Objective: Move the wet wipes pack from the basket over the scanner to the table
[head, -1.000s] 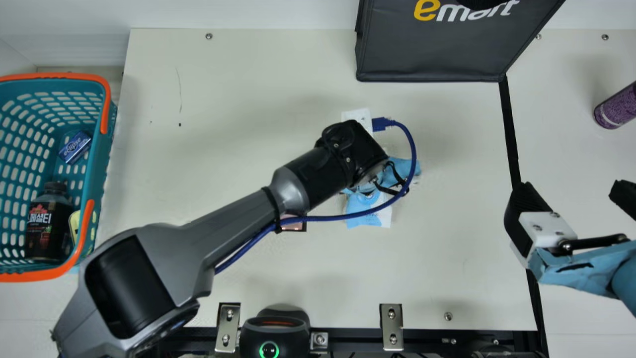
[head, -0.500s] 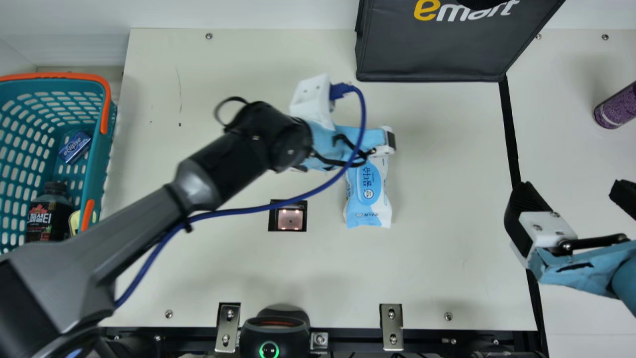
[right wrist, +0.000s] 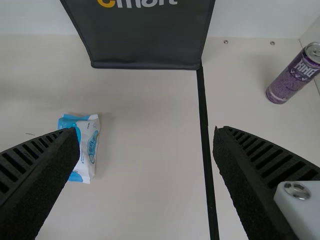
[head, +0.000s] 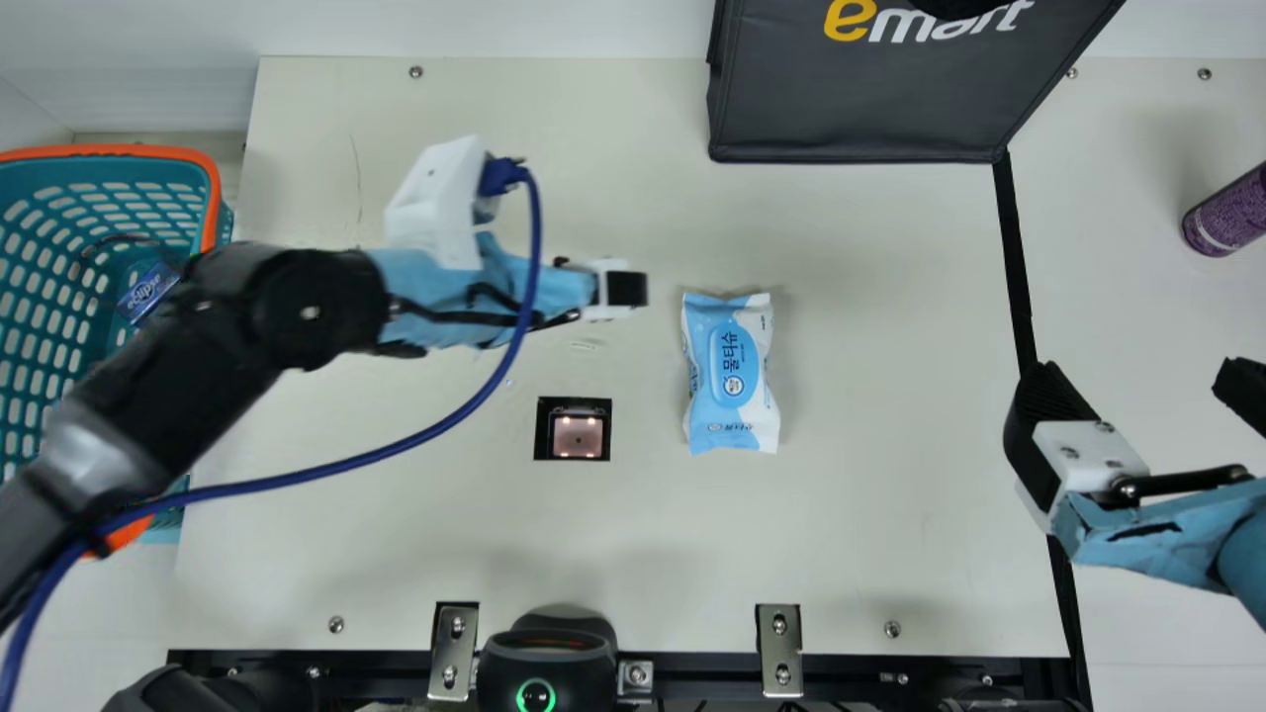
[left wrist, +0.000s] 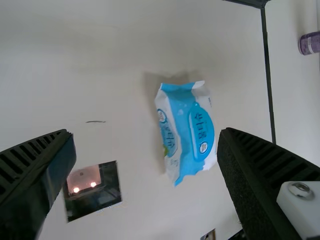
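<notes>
"Cream bench [head: 890, 554]: what's where?"

"Take the scanner [head: 579, 435] as the mark. Basket [head: 99, 151] to its left; right pincer [right wrist: 146, 132], wide and empty, well to its right; left pincer [left wrist: 147, 135], wide and empty too, just beyond it. The pack [head: 732, 371] lies on the bench, just right of the scanner."

"So how should the left one finish?"

"The pack looks delivered, so I'd back off smoothly leftward of the scanner, high enough that fingers and cable [head: 535, 237] clear pack and basket rim."

"And don't regrip?"

"No need."

Wet wipes pack [head: 732, 381] on table [head: 910, 297], basket [head: 109, 152], black bag [head: 851, 109]
</notes>
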Tool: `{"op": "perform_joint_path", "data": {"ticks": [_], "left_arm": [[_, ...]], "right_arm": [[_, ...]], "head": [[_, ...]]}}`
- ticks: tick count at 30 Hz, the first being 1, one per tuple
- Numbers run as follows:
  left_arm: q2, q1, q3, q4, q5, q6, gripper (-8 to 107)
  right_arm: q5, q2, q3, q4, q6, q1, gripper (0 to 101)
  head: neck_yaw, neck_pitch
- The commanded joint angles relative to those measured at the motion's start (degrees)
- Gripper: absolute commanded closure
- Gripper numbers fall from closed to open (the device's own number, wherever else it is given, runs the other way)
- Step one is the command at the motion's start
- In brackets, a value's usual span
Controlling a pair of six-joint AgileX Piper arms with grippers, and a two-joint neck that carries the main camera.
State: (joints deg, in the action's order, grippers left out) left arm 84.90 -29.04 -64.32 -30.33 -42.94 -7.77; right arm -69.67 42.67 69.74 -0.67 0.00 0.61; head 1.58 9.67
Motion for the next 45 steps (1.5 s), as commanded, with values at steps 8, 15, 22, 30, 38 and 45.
{"op": "perform_joint_path", "data": {"ticks": [8,15,22,30,38,45], "left_arm": [[-15.64,7.37,7.86,2.81,-4.20,11.15,9],[-25.78,10.97,8.55,13.65,-8.51,8.81,9],[-33.30,12.67,5.35,24.64,-13.54,3.22,9],[-36.88,12.12,1.80,30.33,-18.04,0.05,9],[-37.28,12.12,1.27,33.12,-19.09,-0.45,9],[-37.28,12.12,1.27,33.12,-19.26,-0.45,9]], "right_arm": [[0.00,0.00,0.00,0.00,0.00,0.00,6],[0.11,0.00,0.00,0.00,0.00,0.00,6],[0.11,0.00,0.00,0.00,0.00,0.00,6],[0.11,0.00,0.00,0.00,0.00,0.00,6],[0.21,0.39,-0.24,0.56,-0.42,1.00,6],[1.91,4.10,-3.50,3.32,-4.51,7.65,6]], "head": [[0.00,-1.75],[0.00,-1.75],[0.00,-1.75],[0.00,-1.75],[0.00,-1.75],[0.00,-1.75]]}}
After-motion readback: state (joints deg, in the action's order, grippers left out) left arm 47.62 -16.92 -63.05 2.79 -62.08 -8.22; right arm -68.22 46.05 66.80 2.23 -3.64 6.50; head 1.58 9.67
